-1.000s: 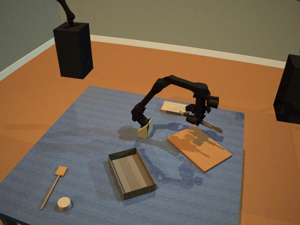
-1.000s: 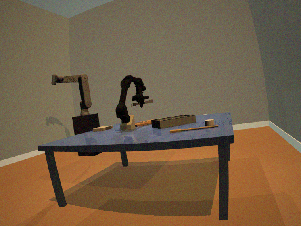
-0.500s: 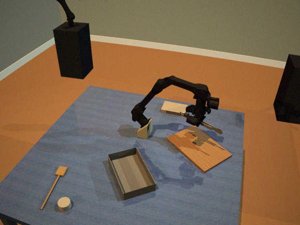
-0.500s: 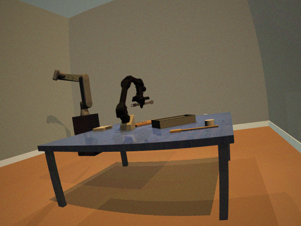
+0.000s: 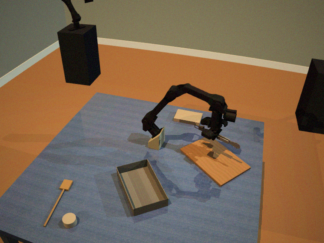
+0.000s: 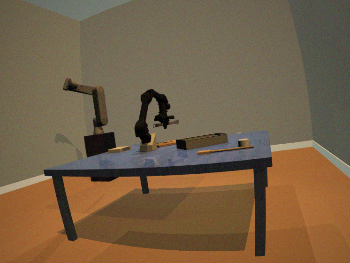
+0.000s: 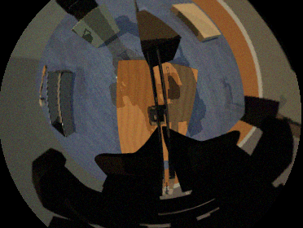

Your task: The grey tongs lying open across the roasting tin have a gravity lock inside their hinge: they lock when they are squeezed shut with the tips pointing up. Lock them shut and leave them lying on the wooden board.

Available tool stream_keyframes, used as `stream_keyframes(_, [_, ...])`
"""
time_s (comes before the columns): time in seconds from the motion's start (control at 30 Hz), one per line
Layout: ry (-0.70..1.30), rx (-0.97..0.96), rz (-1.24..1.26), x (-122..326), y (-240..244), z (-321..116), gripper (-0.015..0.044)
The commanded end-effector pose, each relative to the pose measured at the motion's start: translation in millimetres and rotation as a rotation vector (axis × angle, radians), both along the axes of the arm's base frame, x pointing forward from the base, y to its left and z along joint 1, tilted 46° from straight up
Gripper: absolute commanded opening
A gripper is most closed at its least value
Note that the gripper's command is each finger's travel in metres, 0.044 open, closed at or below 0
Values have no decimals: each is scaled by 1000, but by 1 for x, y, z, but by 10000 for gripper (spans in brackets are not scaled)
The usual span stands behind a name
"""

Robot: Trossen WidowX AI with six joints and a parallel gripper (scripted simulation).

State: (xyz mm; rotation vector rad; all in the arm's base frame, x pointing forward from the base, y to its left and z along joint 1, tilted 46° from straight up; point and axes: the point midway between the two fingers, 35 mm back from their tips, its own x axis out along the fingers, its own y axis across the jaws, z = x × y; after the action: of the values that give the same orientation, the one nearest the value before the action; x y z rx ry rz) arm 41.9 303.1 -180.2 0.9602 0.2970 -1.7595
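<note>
My gripper (image 5: 212,136) (image 6: 165,126) (image 7: 160,129) is shut on the tongs (image 5: 225,139) (image 6: 173,122) (image 7: 154,77) and holds them in the air over the back part of the wooden board (image 5: 230,171) (image 6: 166,143) (image 7: 132,87). The tongs lie nearly level, with a rounded brownish end to the right and a thin looped end to the left in the top and exterior views. Their two arms run close together with a narrow gap in the wrist view. Whether the hinge is locked cannot be seen. The roasting tin (image 5: 150,208) (image 6: 209,141) (image 7: 61,102) stands apart from the board, with no tongs on it.
A pale block (image 5: 188,116) (image 6: 119,149) (image 7: 197,22) lies behind the arm. The arm's wedge base (image 5: 155,142) (image 6: 149,146) stands left of the board. A wooden paddle (image 5: 66,184) (image 6: 204,152) and a round pale cylinder (image 5: 69,220) (image 6: 243,142) lie beyond the tin.
</note>
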Motion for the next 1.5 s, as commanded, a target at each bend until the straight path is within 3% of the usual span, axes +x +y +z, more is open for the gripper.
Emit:
stream_keyframes(0.0, [5, 0, 0, -2, -4, -5, -150])
stream_keyframes(1.47, [5, 0, 0, -11, -56, -54, -150])
